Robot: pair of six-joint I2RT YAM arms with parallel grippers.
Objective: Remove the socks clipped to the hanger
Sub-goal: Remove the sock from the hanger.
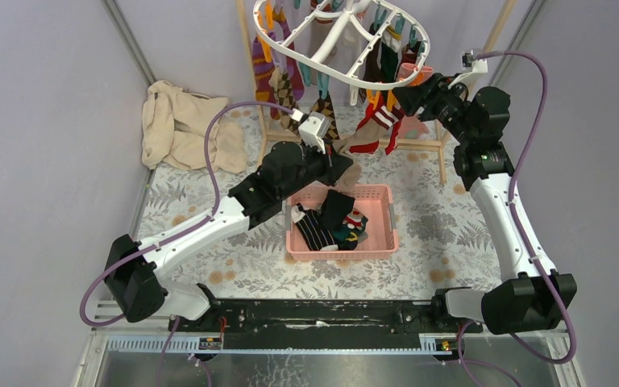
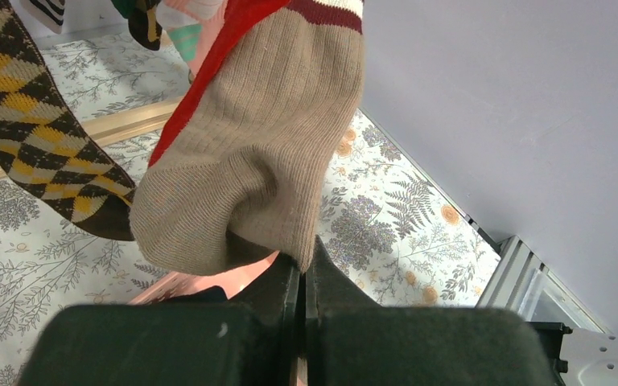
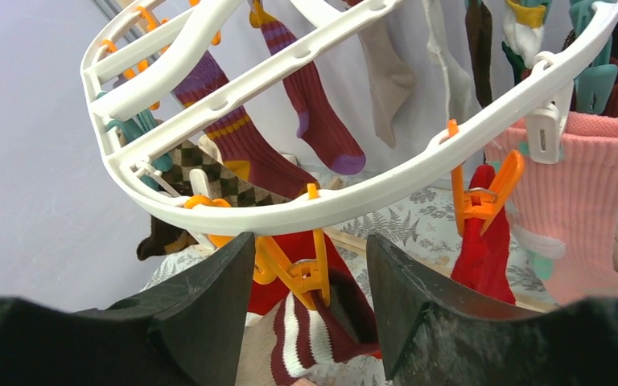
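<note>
Top external view: the task is partly done. At least three socks [image 1: 326, 224] lie in the one pink basket [image 1: 371, 250]. The one white hanger [image 1: 330, 44], raised at the far side of the table, carries at least eight more, so most of the work is judged to remain. One tan sock [image 2: 265, 145] is being worked: the left gripper [image 2: 304, 261] is clamped on its toe, and its striped cuff sits in an orange clip [image 3: 302, 269]. The right gripper [image 3: 310, 241] straddles that clip, jaws apart, with a gap showing on one side.
</note>
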